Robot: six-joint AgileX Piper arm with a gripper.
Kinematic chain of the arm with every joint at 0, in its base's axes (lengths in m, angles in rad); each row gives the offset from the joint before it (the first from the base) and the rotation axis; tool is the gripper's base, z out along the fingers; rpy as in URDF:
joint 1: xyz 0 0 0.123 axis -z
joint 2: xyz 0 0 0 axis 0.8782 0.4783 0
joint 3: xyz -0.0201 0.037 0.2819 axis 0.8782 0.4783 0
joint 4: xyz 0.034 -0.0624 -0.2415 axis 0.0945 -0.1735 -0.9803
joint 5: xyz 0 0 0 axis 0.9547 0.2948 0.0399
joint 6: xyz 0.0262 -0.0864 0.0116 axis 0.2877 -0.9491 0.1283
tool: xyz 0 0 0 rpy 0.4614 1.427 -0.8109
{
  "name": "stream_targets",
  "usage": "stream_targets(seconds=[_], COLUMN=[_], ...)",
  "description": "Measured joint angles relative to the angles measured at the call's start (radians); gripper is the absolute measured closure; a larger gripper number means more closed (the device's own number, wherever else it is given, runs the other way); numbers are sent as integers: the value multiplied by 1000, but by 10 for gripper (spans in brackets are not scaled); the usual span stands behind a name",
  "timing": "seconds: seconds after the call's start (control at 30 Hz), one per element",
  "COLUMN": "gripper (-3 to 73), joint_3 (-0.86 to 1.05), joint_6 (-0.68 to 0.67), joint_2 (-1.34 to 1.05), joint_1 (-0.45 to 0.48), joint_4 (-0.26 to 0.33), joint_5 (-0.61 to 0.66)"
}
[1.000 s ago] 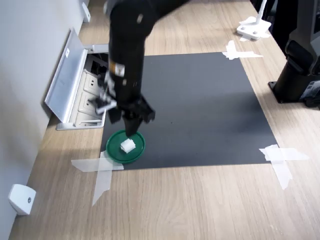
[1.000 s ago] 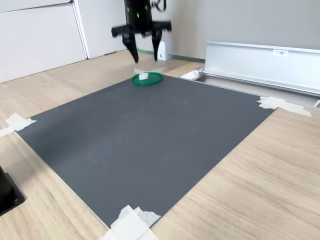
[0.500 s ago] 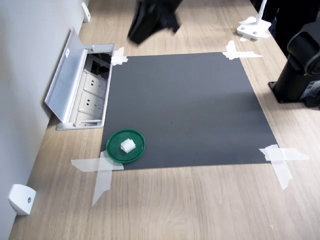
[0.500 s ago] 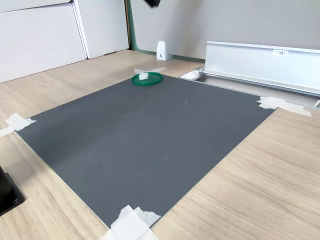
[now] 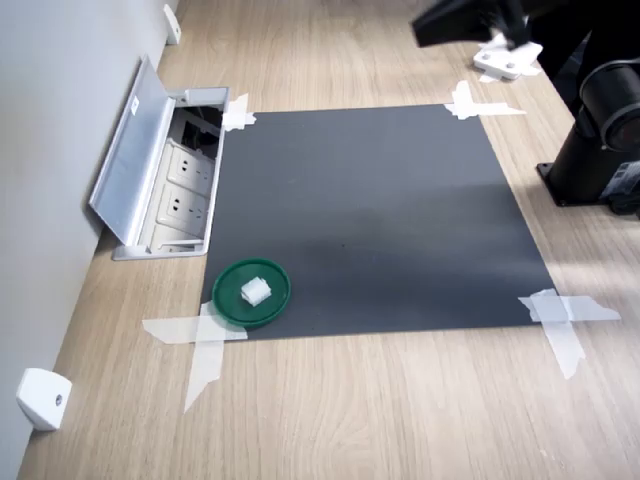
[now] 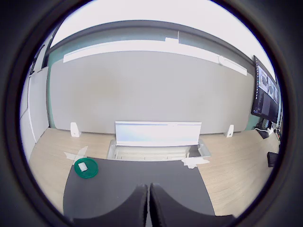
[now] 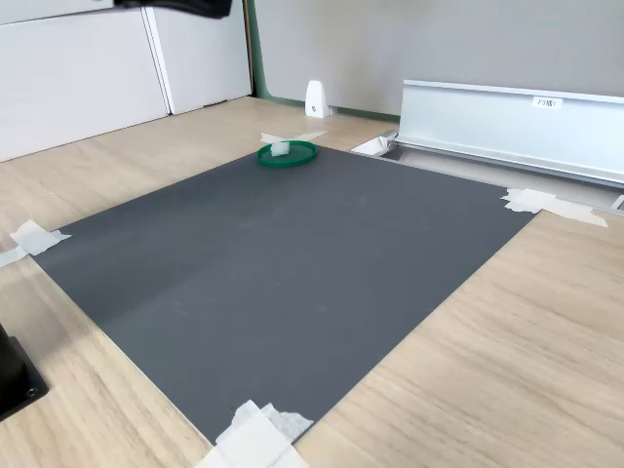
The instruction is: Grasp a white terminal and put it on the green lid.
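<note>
Claw (image 6: 147,204) closed, well apart from white terminal (image 5: 255,291).

A small label on the silver flap (image 7: 507,117) is too blurred to read.

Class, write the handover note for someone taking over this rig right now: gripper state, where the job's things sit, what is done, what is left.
Gripper: shut and holding nothing, raised well away from the work; the wrist view shows its fingers pressed together.
White terminal: resting on the green lid, which sits at a taped corner of the dark mat.
Done: the terminal is placed on the lid and released.
Left: nothing visible, apart from perhaps parking the arm.
</note>
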Motion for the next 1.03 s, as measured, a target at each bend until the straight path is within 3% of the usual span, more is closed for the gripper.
stream_targets(seconds=[0.13, 0.3, 0.73, 1.03], gripper=[700, 700, 700, 700], joint_3=[151, 235, 248, 248], joint_6=[0, 0, 0, 0], joint_2=[-200, -374, -392, -392], joint_1=[1, 1, 1, 1], joint_4=[-5, -35, -43, -45], joint_5=[-44, 11, 141, 155])
